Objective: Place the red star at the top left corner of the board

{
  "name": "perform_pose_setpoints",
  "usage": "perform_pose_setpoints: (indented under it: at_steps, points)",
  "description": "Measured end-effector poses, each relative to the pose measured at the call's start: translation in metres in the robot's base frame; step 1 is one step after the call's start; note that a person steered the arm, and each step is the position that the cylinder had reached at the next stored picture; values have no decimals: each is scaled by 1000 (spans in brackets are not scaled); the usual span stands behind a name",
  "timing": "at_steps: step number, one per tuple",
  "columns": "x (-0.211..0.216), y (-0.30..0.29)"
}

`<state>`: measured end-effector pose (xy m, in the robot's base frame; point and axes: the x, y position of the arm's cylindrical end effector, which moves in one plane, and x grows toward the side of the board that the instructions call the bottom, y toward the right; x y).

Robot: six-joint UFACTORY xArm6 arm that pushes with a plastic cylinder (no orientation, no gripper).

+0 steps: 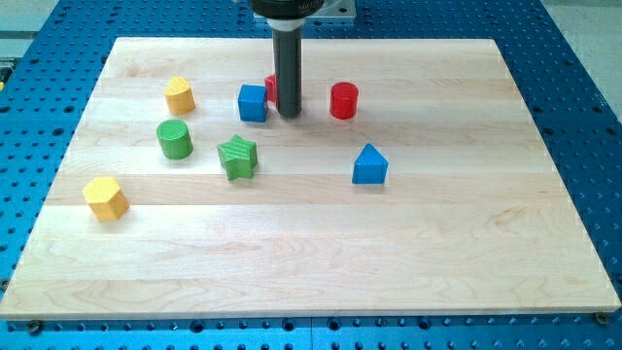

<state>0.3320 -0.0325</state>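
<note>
The red star [271,89] sits near the board's top middle, mostly hidden behind the dark rod; only a red sliver shows. My tip [290,115] rests on the board just to the star's right and slightly below it, touching or nearly touching it. A blue cube [253,102] stands right next to the star on its left. The board's top left corner [121,44] is far to the view's left of the star.
A red cylinder [343,100] is right of the tip. A yellow block [179,94], a green cylinder [175,139] and a green star [237,157] lie to the left. A blue triangular block [369,164] is lower right. A yellow hexagon [105,198] is at the far left.
</note>
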Motion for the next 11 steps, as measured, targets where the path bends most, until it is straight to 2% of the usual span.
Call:
perform_pose_setpoints:
  at_steps: [2, 3, 5, 6, 7, 9, 10, 11]
  points:
    - [-31, 6]
    - [-43, -33]
    - [-73, 7]
    - [-76, -65]
    - [-82, -79]
    - [-90, -167]
    - [-88, -142]
    - [-49, -170]
